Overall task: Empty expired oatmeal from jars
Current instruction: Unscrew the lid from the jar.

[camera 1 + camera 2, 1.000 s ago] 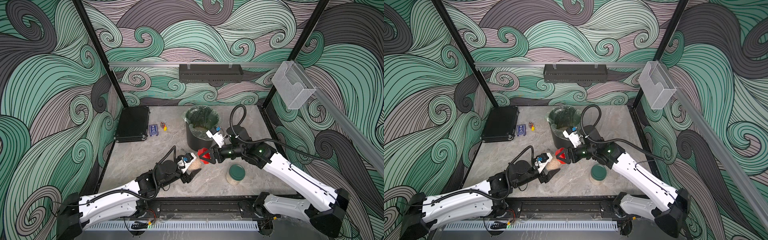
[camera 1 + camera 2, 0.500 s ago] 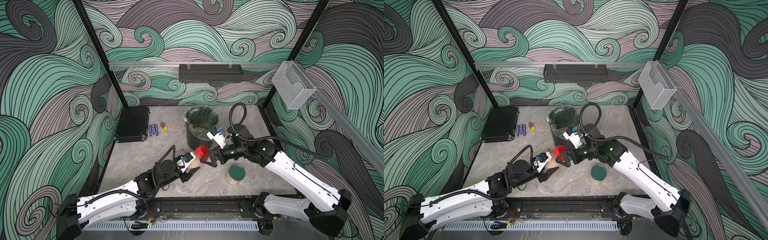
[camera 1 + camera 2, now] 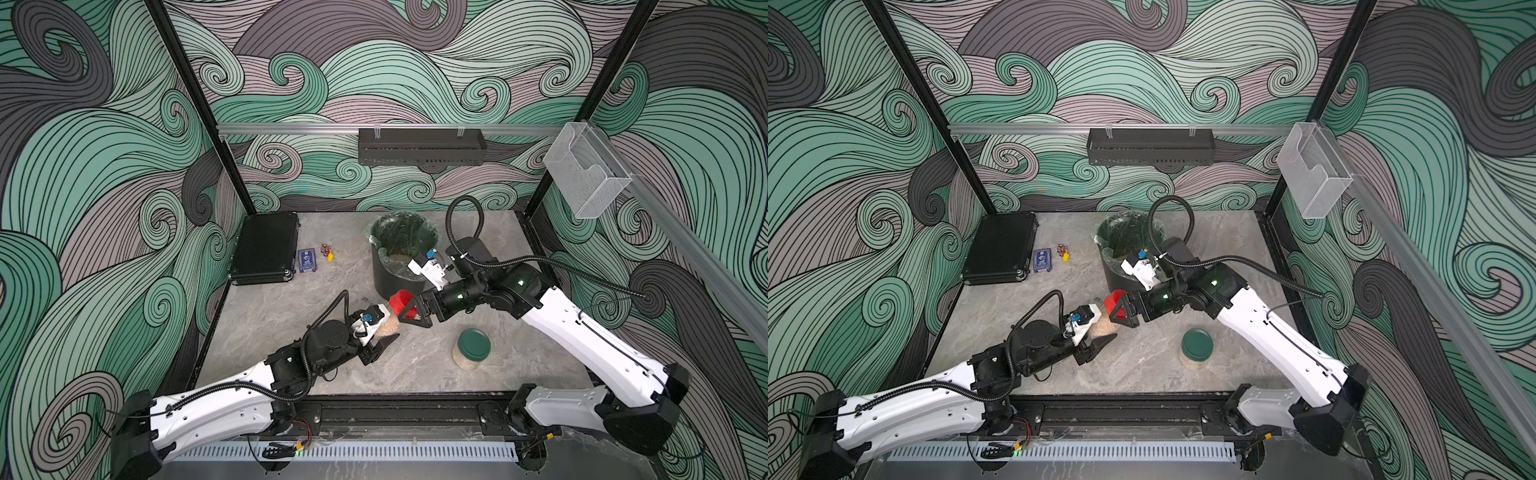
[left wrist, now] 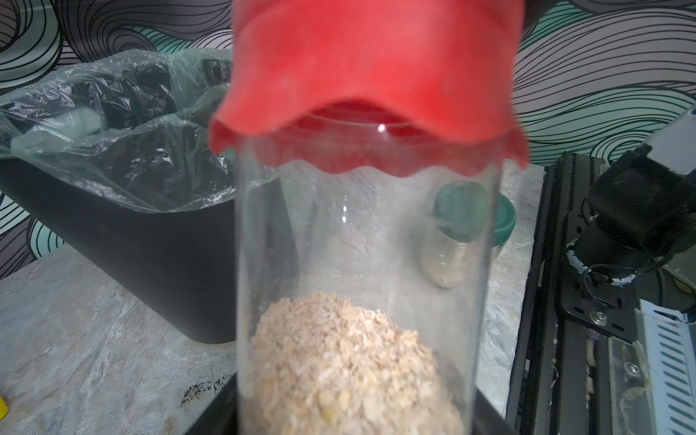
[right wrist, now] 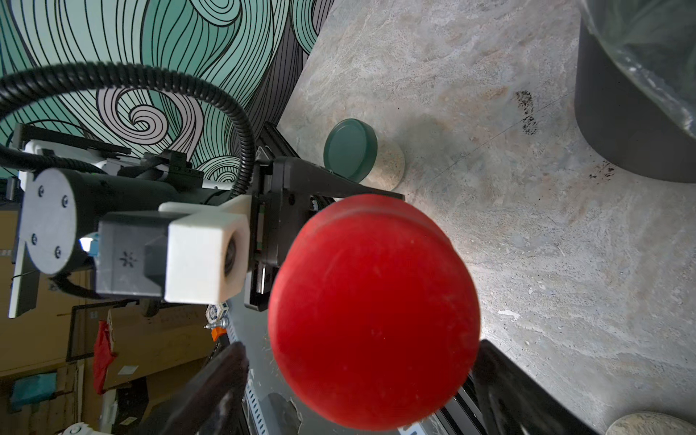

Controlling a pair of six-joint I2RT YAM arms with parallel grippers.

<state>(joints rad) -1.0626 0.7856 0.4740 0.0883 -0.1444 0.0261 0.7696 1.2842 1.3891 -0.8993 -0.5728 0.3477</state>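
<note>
My left gripper (image 3: 387,333) (image 3: 1100,334) is shut on the small clear jar (image 3: 388,326) (image 3: 1101,326) (image 4: 361,226) and holds it tilted above the table. Pale oatmeal (image 4: 350,369) lies in its lower part. A ribbed red lid (image 3: 401,301) (image 3: 1115,300) (image 4: 373,75) (image 5: 373,312) caps its mouth. My right gripper (image 3: 409,309) (image 3: 1121,311) (image 5: 363,382) is open. Its dark fingers (image 5: 222,380) flank the lid, with a gap showing on one side. A wider jar with a dark green lid (image 3: 473,344) (image 3: 1197,344) (image 5: 350,148) stands upright on the table at the front right.
A black bin (image 3: 399,278) (image 3: 1113,276) (image 4: 150,241) (image 5: 632,132) with a clear liner stands just behind the grippers, some oatmeal (image 3: 397,257) in it. At the back left lie a black case (image 3: 266,247), a blue card box (image 3: 306,260) and small toys (image 3: 328,251).
My right gripper's jaws have spread apart round the red lid and its wrist has shifted slightly. The left gripper keeps the jar in almost the same place.
</note>
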